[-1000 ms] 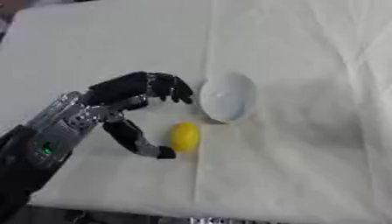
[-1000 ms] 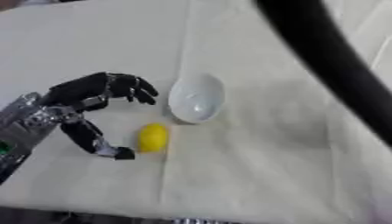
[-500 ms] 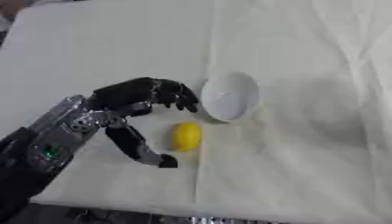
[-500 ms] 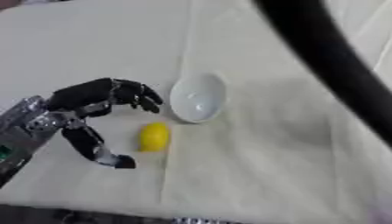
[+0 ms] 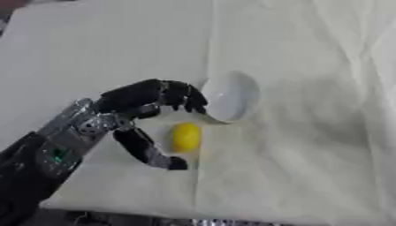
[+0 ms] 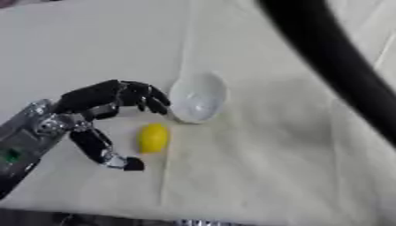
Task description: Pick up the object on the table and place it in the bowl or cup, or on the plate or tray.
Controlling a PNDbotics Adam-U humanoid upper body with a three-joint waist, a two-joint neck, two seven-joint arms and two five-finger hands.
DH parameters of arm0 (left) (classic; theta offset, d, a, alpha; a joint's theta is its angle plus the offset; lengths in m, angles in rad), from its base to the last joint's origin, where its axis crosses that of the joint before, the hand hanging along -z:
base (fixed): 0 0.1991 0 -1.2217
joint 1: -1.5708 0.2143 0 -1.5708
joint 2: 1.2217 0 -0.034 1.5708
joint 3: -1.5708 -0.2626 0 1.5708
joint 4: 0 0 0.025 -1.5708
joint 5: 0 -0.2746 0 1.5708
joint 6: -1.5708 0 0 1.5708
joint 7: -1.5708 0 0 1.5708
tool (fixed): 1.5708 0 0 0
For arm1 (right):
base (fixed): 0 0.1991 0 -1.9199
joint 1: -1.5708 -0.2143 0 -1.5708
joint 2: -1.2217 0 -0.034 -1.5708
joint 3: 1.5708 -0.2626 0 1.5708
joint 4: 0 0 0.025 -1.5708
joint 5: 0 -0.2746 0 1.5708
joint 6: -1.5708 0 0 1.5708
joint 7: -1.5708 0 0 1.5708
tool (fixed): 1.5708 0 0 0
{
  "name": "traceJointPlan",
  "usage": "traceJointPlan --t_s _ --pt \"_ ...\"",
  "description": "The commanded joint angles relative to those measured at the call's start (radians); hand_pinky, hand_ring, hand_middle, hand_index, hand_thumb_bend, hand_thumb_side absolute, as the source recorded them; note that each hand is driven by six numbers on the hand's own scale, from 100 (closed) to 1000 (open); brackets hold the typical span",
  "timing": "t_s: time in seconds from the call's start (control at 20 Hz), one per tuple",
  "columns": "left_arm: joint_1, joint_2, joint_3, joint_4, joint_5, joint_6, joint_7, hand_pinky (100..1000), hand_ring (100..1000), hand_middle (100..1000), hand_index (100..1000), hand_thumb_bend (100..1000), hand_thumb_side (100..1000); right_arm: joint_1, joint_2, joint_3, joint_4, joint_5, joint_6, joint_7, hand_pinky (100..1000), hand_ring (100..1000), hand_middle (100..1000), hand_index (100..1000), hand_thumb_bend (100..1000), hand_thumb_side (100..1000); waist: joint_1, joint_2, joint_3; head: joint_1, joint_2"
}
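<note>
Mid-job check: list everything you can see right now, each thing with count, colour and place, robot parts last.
yellow object: one, yellow, oval, lying on the cloth just below the bowl, between the thumb and fingers of the left robot hand, no contact visible.
bowl: one, white, near the middle of the table, just right of the fingertips.
tablecloth: one, cream, creased, covering the table.
black curved band: one, crossing the upper right of the right eye view; cannot tell what it is.
left robot hand: one, black with silver joints, coming in from lower left, fingers curled above the yellow object.
</note>
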State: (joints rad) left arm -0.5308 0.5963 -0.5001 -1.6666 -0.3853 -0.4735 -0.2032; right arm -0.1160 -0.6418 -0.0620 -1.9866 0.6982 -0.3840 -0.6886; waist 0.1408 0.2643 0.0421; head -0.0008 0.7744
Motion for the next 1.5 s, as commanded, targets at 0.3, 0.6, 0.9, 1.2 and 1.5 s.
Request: traceJointPlan --t_s 0.3,0.6,0.9,1.2,1.5 --pt "-0.005 -0.005 0.016 0.006 -0.019 -0.010 0.019 483 633 757 798 471 625 -0.014 -0.019 -0.007 -0.013 0.003 -0.005 -0.002 237 556 707 712 100 928 -0.012 -0.005 -0.005 -0.002 -0.004" --pt "0.015 0.009 0.019 0.010 -0.025 -0.010 0.029 481 632 756 797 457 634 -0.014 -0.019 -0.007 -0.013 0.005 -0.005 -0.001 236 556 708 712 100 928 -0.011 -0.001 0.001 -0.002 -0.004" --pt "0.053 0.022 0.026 0.020 -0.030 -0.007 0.045 478 629 754 796 449 636 -0.012 -0.020 -0.009 -0.013 0.007 -0.004 -0.004 235 556 708 712 100 928 -0.013 0.004 0.005 -0.003 -0.004" --pt "0.068 0.007 0.026 0.031 -0.035 -0.008 0.054 474 627 754 795 438 641 -0.014 -0.019 -0.010 -0.013 0.010 -0.005 -0.005 235 556 708 713 100 928 -0.017 0.011 0.009 -0.003 -0.004" --pt "0.072 -0.013 0.029 0.043 -0.047 -0.012 0.065 471 625 753 795 429 643 -0.014 -0.019 -0.010 -0.013 0.014 -0.007 -0.008 235 556 708 713 100 927 -0.019 0.017 0.008 -0.005 -0.004"
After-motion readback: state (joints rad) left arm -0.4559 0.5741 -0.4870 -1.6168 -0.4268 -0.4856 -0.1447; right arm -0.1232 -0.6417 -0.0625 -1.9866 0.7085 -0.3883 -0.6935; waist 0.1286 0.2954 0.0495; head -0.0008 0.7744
